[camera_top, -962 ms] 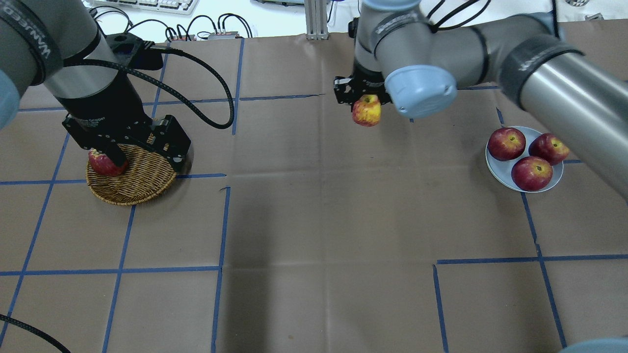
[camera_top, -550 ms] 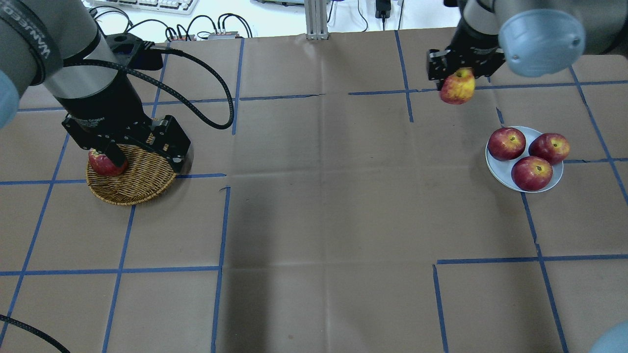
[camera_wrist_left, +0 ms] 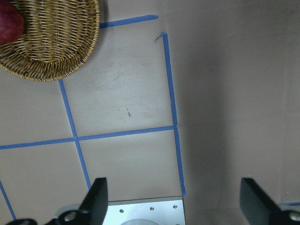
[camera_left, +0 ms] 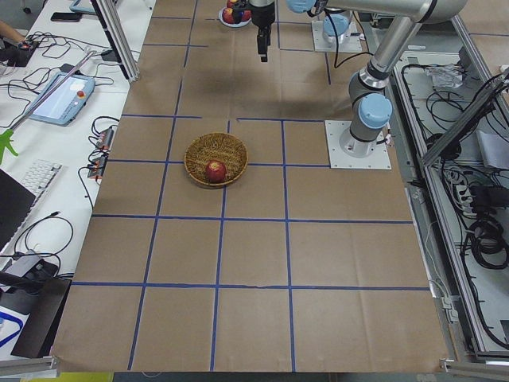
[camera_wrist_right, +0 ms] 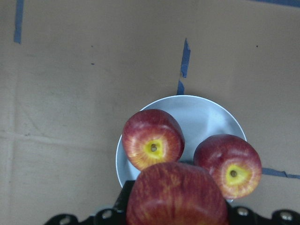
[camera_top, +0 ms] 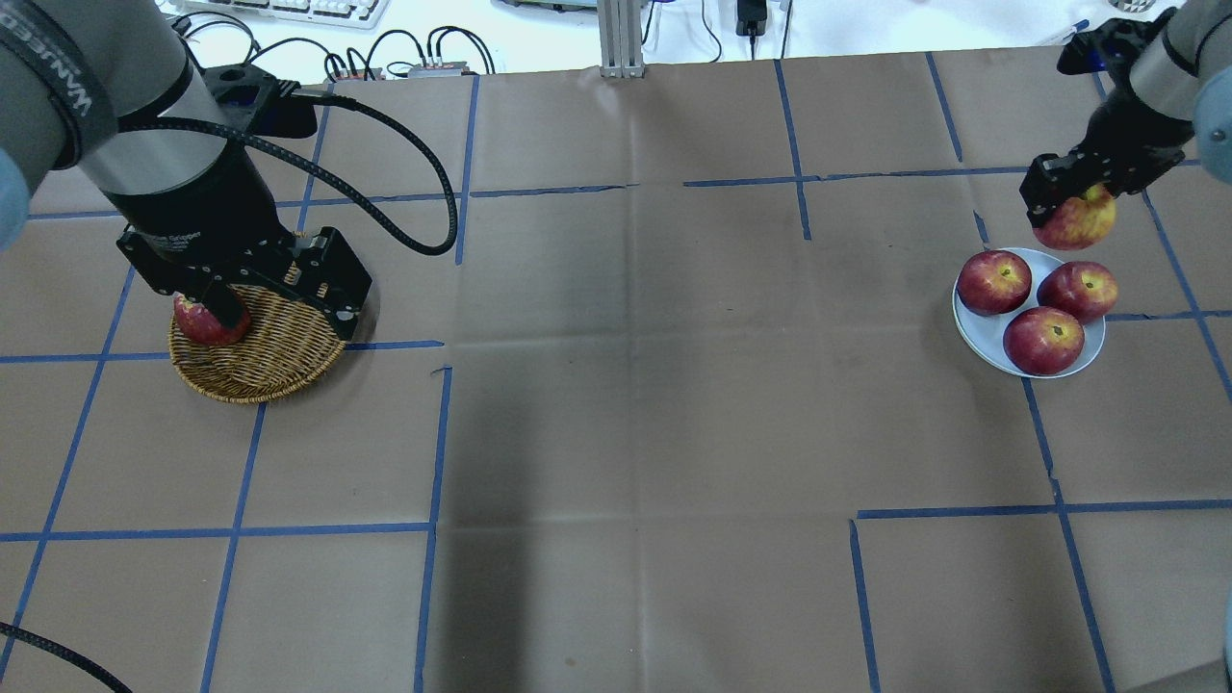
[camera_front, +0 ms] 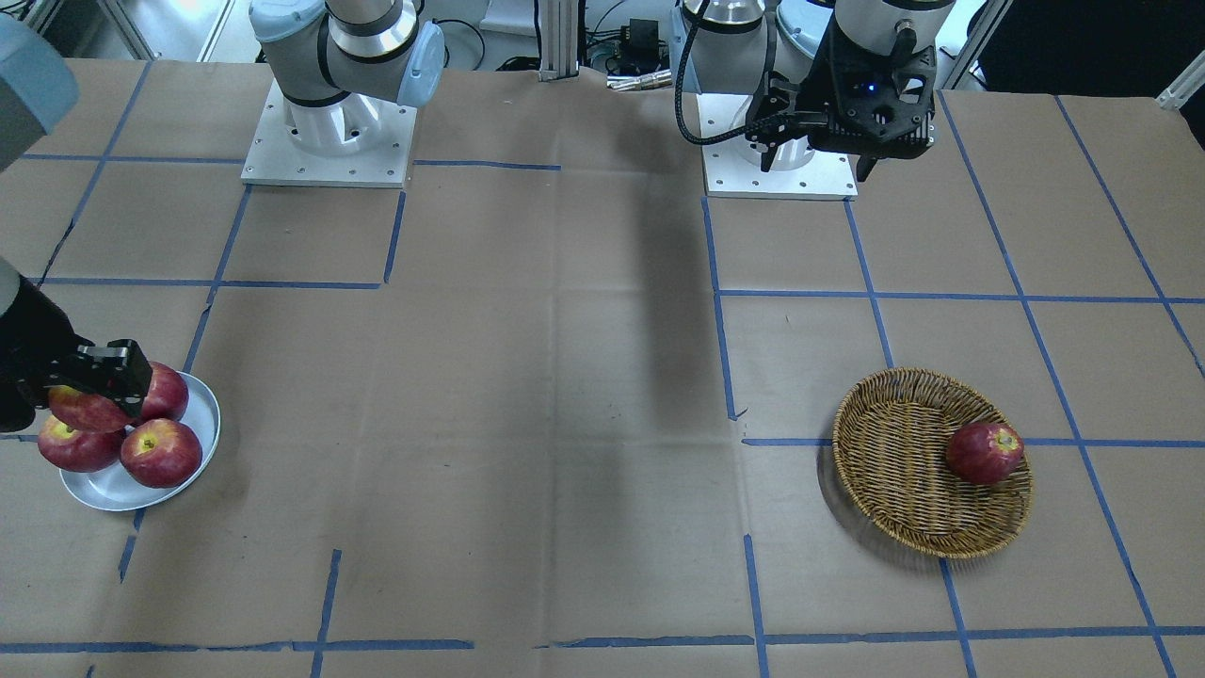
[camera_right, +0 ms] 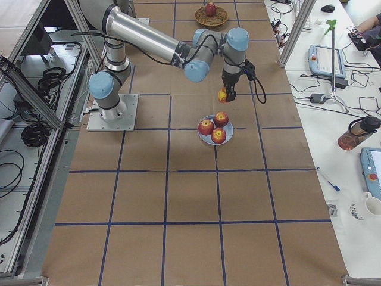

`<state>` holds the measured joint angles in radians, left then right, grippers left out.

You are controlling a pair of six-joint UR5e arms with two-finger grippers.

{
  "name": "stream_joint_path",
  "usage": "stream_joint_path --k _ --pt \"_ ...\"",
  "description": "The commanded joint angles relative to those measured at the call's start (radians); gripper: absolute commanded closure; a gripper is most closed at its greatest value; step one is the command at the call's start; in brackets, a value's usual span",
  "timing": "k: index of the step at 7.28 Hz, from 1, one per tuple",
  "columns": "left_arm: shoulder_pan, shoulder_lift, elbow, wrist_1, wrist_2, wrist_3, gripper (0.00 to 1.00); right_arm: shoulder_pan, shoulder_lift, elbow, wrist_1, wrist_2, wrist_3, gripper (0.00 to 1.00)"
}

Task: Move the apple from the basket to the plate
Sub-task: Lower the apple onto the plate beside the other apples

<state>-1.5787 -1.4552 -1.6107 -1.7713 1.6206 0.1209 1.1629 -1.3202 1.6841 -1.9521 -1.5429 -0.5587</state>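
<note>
My right gripper [camera_top: 1066,204] is shut on the apple [camera_top: 1080,227], pinkish-red and streaky with a yellow patch. It holds the apple in the air just over the far edge of the pale plate [camera_top: 972,339]. In the right wrist view the apple [camera_wrist_right: 176,194] hangs above the plate [camera_wrist_right: 211,108], which carries three darker red apples. The wicker basket [camera_top: 279,361] sits at the left with one dark red apple [camera_top: 204,324] in it. My left gripper [camera_top: 279,294] hovers high to one side of the basket, open and empty; its fingers [camera_wrist_left: 97,197] stand wide apart.
Brown paper with blue tape lines covers the table [camera_top: 626,385]. The two arm bases [camera_front: 329,141] stand at the robot's side. Cables and keyboards lie beyond the far edge [camera_top: 289,10].
My right gripper has carried the apple to the right, from over the middle of the table to over the plate's far edge. The left arm has barely moved.
</note>
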Motion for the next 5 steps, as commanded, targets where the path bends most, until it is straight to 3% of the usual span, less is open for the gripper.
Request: stream_joint_path --k 1,5 --pt "-0.001 0.006 0.000 0.000 0.001 -0.001 0.01 -0.034 0.006 0.132 -0.165 0.001 -0.059 0.65" --pt "-0.001 0.009 0.011 -0.005 0.007 0.002 0.01 -0.049 0.051 0.164 -0.240 0.000 -0.061 0.65"
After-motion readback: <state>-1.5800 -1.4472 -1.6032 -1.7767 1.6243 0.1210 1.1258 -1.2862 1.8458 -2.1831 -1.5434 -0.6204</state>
